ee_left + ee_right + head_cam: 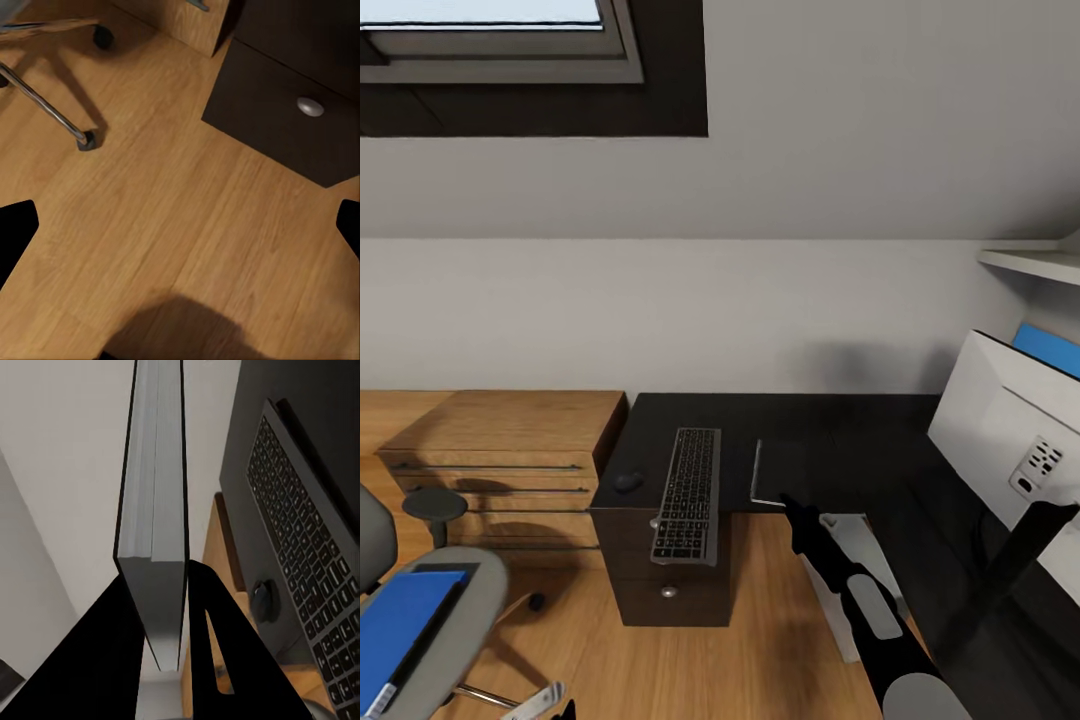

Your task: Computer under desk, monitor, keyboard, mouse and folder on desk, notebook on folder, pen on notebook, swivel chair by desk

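The notebook [154, 510] is held by its near edge between the jaws of the right gripper [792, 506], which are closed on it from both faces. In the head view it is seen as a dark flat book [785, 474] lying almost level over the near edge of the dark surface [840, 430], just right of the keyboard [688, 494]. Its long axis runs from near to far, with the free end pointing to the wall. Probably it is gripped at the edge so that it can be carried flat and later laid on the folder.

The keyboard lies with its long axis near to far and hangs a little over the near edge. The mouse [627, 482] sits just left of it. The monitor [1010, 440] stands at the right. The blue folder [405, 625] is on the swivel chair [465, 600] at the near left, so the stack is judged as not yet begun.

The left gripper [180, 225] is pointed at the floor [150, 210], with jaws wide and holding nothing.
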`<state>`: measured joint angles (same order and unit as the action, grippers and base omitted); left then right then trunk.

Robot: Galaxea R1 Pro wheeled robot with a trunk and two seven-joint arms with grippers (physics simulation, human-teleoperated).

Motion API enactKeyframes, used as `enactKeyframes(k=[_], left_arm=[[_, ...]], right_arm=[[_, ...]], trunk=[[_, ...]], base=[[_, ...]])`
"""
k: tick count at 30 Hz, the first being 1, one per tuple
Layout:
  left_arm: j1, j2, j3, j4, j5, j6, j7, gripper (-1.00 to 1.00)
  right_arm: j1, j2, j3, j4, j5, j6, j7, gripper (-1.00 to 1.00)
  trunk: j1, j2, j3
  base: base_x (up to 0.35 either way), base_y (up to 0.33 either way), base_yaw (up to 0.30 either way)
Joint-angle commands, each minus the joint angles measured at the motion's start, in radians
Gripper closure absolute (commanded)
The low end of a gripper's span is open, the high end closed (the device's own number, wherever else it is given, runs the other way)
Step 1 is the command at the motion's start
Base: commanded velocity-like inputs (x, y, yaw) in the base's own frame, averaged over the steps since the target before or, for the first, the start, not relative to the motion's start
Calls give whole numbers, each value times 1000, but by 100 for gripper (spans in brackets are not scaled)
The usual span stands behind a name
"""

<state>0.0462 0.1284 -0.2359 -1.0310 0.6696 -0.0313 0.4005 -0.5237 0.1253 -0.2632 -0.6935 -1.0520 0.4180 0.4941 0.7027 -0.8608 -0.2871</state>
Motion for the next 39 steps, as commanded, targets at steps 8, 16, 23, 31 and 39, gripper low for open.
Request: enactKeyframes(k=[8, 16, 23, 31, 39], left_arm=[[0, 0, -5, -6, 10, -3, 8, -100], [0, 0, -5, -6, 10, -4, 8, -100], [0, 0, -5, -6, 10, -4, 9, -100], [0, 0, -5, -6, 10, -5, 9, -100], [0, 0, -6, -6, 10, -5, 9, -100]], right_arm=[[-1, -11, -5, 2, -8, 9, 1, 100], [-1, -12, -5, 6, -7, 8, 1, 100], [-1, -12, -5, 16, -6, 7, 0, 100], [-1, -23, -5, 25, -7, 7, 1, 100], [-1, -31, -5, 26, -8, 7, -3, 100]], trunk=[[31, -57, -26], [62, -113, -51], [88, -162, -73], [119, -218, -98], [150, -274, -123]], base=[[0, 0, 0], [0, 0, 0], [0, 0, 0], [0, 0, 0], [0, 0, 0]])
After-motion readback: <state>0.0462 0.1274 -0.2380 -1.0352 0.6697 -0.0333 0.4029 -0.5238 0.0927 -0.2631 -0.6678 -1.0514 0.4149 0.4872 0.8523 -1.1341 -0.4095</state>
